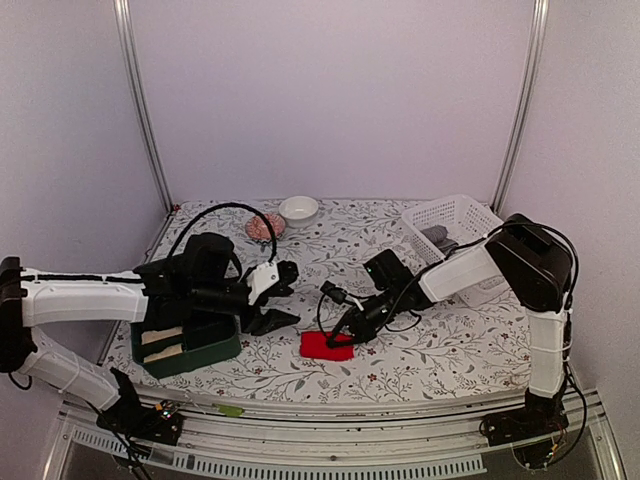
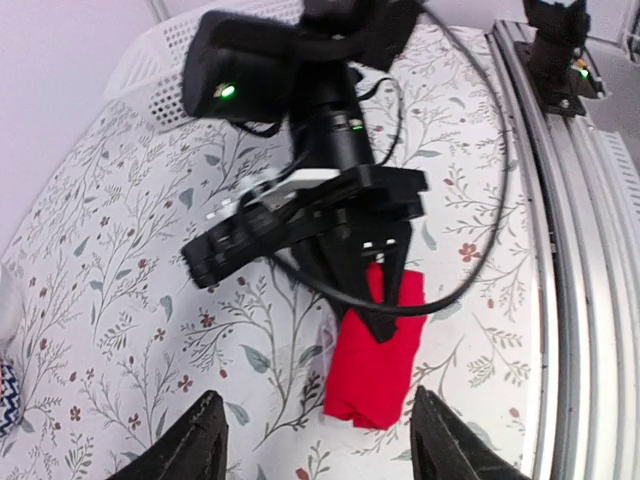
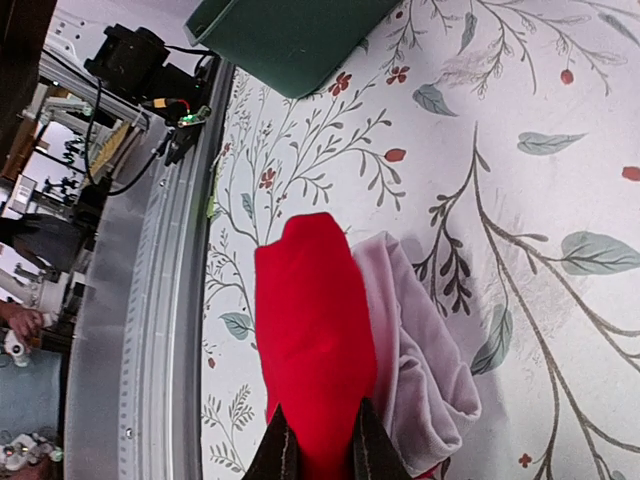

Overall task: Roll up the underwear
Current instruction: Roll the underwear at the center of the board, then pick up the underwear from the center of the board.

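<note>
Red underwear (image 3: 315, 330), pale cloth (image 3: 425, 360) at its side clear only from my right wrist, its end pinched by my right fingers (image 3: 280, 455), left fingers (image 2: 200, 440) spread empty near it.

Surface: flower-printed white tabletop (image 1: 430, 350).
Underwear: bright red folded cloth underwear (image 1: 320, 347), flat by the near edge, about midway along it.
Right arm: right gripper (image 1: 347, 335) tips down on the red piece's right end.
Left arm: left gripper (image 1: 288, 296) fingers spread, just left of the red piece, apart from it.
Near left corner: dark green plastic bin (image 1: 215, 345) holding cream and tan cloth rolls (image 1: 162, 341).
Far right corner: white lattice plastic basket (image 1: 455, 213).
Far edge: plain white round bowl (image 1: 298, 209).
</note>
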{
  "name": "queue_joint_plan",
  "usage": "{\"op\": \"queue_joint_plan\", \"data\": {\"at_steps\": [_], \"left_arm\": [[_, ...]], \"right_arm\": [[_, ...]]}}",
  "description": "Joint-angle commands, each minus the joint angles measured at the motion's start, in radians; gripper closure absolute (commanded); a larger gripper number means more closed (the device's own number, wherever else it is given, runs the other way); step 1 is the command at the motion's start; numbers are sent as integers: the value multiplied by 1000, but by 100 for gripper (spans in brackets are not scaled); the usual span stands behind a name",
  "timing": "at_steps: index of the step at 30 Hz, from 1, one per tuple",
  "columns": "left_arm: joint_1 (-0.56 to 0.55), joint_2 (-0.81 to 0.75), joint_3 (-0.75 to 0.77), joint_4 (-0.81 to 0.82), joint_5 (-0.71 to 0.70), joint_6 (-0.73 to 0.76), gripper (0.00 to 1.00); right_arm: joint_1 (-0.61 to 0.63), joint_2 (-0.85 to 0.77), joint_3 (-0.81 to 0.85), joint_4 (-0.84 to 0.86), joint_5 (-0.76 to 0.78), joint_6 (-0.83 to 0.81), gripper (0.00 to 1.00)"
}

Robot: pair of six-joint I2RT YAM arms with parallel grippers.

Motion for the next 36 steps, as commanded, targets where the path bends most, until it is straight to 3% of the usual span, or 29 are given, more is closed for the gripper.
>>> {"op": "queue_joint_plan", "data": {"at_steps": [1,7,13,22,36], "left_arm": [[-122,-32,-93,103,-169,57,38],[-236,40,-153,182,-328,147,38],[-316,208,-112,281,-382,204,38],[-336,433,-33,376,-494,285,42],[-333,546,-30,432,-617,368,50]], "right_arm": [[-8,126,14,-179,-61,51,100],[-27,217,59,-223,-107,109,100],[-39,264,81,-238,-153,127,100],[-44,345,92,-240,-225,146,100],[-43,400,96,-245,-378,175,100]]}}
